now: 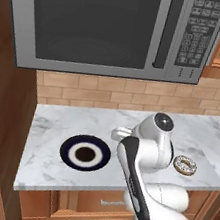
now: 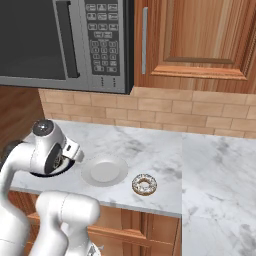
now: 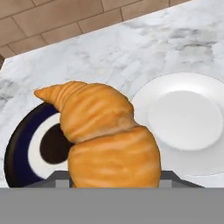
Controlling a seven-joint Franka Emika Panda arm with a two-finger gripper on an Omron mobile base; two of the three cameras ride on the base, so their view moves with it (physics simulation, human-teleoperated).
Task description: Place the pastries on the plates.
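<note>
Croissant [image 3: 107,140] gripped in gripper, held above counter [image 1: 54,123] betw. navy plate [image 1: 85,153] and white plate [image 2: 104,170], likely for drop onto one. Doughnut [image 2: 144,184] on counter, just beside white plate.

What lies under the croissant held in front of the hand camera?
Beneath the croissant sits the navy plate; its dark centre and white ring show partly, the rest is covered. The white plate lies beside it, bare. The gripper's fingers show on either side of the pastry.
</note>
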